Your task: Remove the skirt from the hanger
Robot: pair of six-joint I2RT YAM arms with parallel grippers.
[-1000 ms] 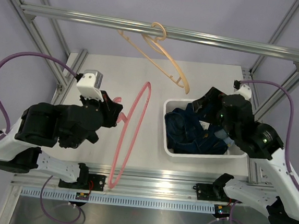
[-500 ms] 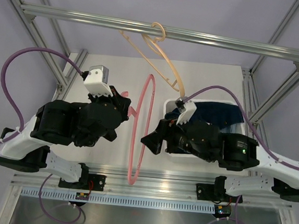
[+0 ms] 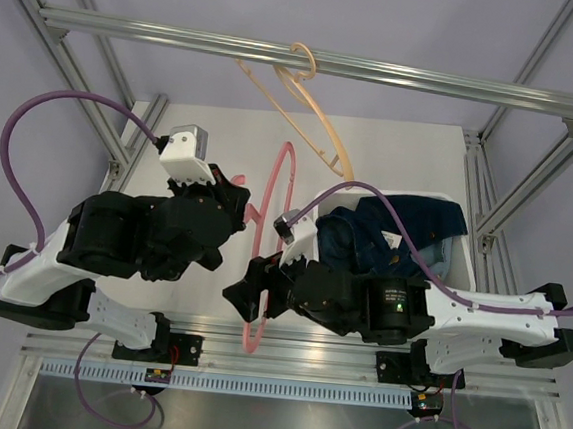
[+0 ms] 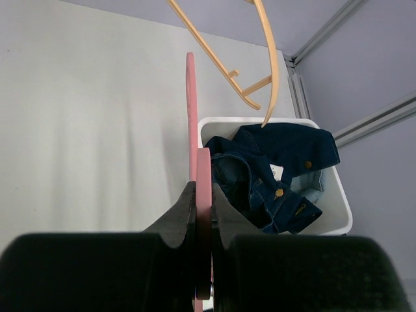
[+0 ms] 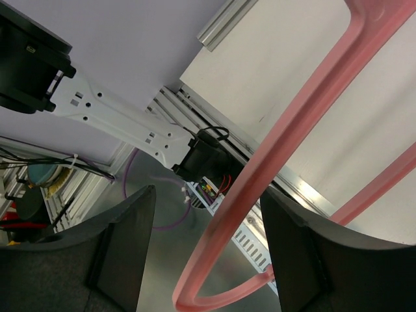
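Observation:
The dark denim skirt (image 3: 395, 234) lies crumpled in the white bin (image 3: 461, 252), off the hanger; it also shows in the left wrist view (image 4: 260, 169). The bare pink hanger (image 3: 281, 174) stands on edge in the air over the table. My left gripper (image 3: 235, 202) is shut on it near its middle (image 4: 191, 97). My right gripper (image 3: 242, 296) is open by the hanger's lower end. In the right wrist view the pink bar (image 5: 305, 110) runs between its spread fingers (image 5: 123, 247) without touching them.
A beige hanger (image 3: 306, 106) hangs from the overhead aluminium rail (image 3: 429, 76), just above the pink one and the bin's far left corner. The bin (image 4: 338, 214) sits at the table's right. Frame posts stand at both back corners.
My right arm has swung left from over the bin to the pink hanger's lower end, uncovering the skirt in the bin. My left gripper rose slightly with the hanger, then held still.

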